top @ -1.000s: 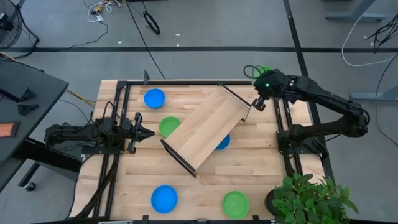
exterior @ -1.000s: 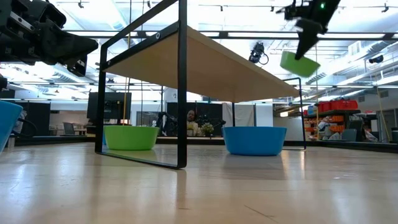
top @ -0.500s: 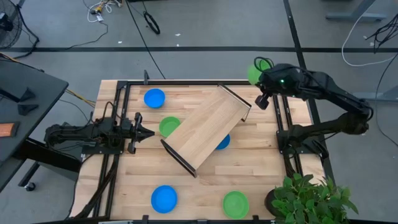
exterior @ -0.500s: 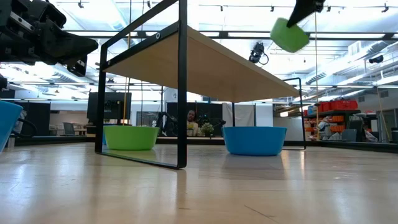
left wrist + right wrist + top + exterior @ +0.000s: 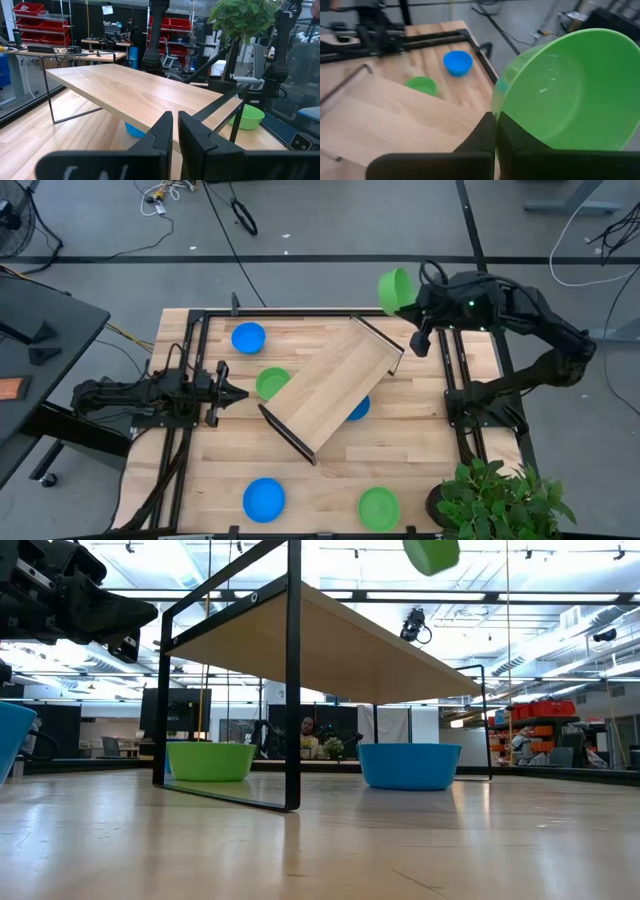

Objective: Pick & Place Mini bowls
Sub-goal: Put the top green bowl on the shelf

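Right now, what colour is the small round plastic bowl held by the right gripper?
Bright green bowl in the right gripper; clearest in the right wrist view.

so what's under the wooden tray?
A blue bowl sits partly under the wooden tray, a green bowl at its other edge. Anything farther beneath is hidden from above.

Mini bowls: bright green (image 5: 396, 288), (image 5: 271, 383), (image 5: 379, 507); bright blue (image 5: 248, 337), (image 5: 264, 499), (image 5: 358, 408). Tray (image 5: 335, 383): pale wood, black frame. Table (image 5: 420, 460): light striped wood. Both arms: dark. Plant (image 5: 500, 500): green
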Controlling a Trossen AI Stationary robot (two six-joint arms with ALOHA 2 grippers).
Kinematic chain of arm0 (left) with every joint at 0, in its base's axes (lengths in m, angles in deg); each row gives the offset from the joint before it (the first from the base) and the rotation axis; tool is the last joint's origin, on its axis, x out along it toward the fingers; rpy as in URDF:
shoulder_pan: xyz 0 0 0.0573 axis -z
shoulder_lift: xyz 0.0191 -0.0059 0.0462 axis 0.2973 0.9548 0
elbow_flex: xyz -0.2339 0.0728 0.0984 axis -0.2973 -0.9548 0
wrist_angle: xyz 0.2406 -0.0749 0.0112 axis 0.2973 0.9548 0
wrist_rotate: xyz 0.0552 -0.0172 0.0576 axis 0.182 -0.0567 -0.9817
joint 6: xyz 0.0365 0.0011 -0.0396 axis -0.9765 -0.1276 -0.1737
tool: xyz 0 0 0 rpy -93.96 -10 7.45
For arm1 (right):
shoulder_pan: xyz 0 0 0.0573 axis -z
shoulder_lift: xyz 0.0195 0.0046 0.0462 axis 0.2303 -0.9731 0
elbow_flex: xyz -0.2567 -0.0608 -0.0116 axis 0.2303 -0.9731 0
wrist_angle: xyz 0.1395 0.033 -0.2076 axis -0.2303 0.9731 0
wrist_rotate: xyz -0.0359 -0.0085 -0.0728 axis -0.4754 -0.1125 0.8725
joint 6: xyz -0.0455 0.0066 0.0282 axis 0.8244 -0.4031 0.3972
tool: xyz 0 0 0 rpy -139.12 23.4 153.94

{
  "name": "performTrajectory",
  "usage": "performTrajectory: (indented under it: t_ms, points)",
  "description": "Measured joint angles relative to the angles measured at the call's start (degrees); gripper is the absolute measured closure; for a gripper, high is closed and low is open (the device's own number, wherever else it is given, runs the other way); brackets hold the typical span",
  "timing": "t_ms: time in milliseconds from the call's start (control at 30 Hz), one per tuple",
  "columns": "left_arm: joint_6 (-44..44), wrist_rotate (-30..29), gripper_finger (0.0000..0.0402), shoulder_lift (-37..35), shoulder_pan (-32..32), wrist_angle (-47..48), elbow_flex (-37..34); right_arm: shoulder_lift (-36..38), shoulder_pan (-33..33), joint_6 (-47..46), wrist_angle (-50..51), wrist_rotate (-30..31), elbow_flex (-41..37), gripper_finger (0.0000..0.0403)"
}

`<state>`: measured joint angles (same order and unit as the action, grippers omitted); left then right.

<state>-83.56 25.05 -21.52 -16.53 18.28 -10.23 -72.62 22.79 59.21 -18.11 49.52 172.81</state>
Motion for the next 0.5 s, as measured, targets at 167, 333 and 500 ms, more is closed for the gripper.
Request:
performTrajectory:
  t_ms: [167,333,500]
  points:
    - [-0.02,0.0,0.0369,0.0,0.0,0.01,-0.01,-4.4,-0.39,4.16,1.92,-2.25,4.17,0.0403]
    - [0.0,0.0,0.0369,0.0,0.0,0.02,0.0,-8.12,-0.39,12.5,5.85,-3.44,5.05,0.0403]
    - [-0.02,0.0,0.0369,-0.01,0.0,0.02,-0.02,-11.18,-0.39,21.79,10.84,-3.45,5.07,0.0403]
